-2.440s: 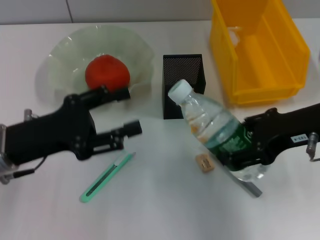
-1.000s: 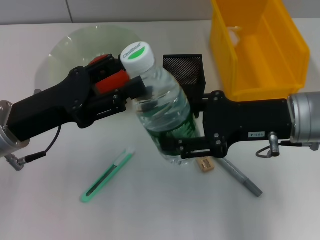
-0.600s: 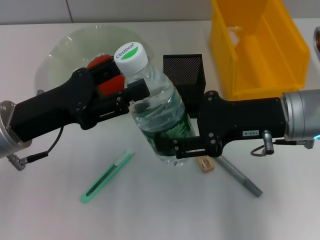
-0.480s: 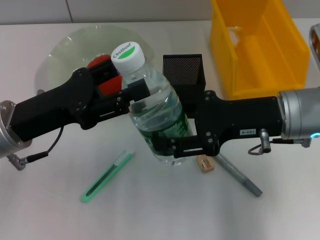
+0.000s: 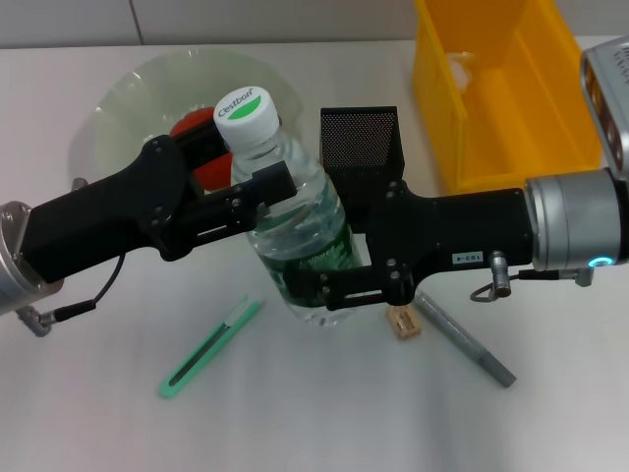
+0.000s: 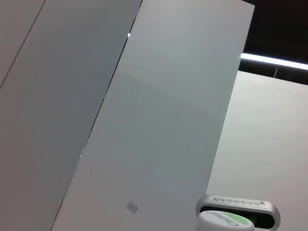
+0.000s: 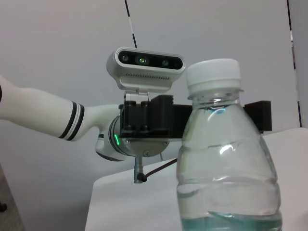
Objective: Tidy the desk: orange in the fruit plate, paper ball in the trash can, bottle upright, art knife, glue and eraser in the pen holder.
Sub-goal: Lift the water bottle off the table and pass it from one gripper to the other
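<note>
Black mesh pen holder [image 5: 360,138] stands behind the bottle [image 5: 290,236] the right gripper holds.

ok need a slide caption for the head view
Right gripper steadies the water bottle upright by its base, left gripper open at its neck.
</note>
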You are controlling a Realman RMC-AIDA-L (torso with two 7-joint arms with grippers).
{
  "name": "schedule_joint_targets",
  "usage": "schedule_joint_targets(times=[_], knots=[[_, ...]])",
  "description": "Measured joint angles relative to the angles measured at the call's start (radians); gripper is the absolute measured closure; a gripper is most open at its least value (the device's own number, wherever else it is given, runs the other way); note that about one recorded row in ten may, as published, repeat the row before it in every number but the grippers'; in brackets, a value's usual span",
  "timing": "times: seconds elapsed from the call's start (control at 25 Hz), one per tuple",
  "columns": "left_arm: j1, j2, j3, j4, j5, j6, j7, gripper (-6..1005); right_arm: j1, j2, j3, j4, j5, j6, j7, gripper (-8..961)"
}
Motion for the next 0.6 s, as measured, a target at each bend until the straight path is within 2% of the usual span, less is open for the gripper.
schedule_joint_targets(times=[0.6], knots=[[-0.005,-0.001,-0.003,-0.007,-0.002,-0.006,0.0,232,0.014,-0.001,-0.009,0.006,0.0,0.009,0.0,233]])
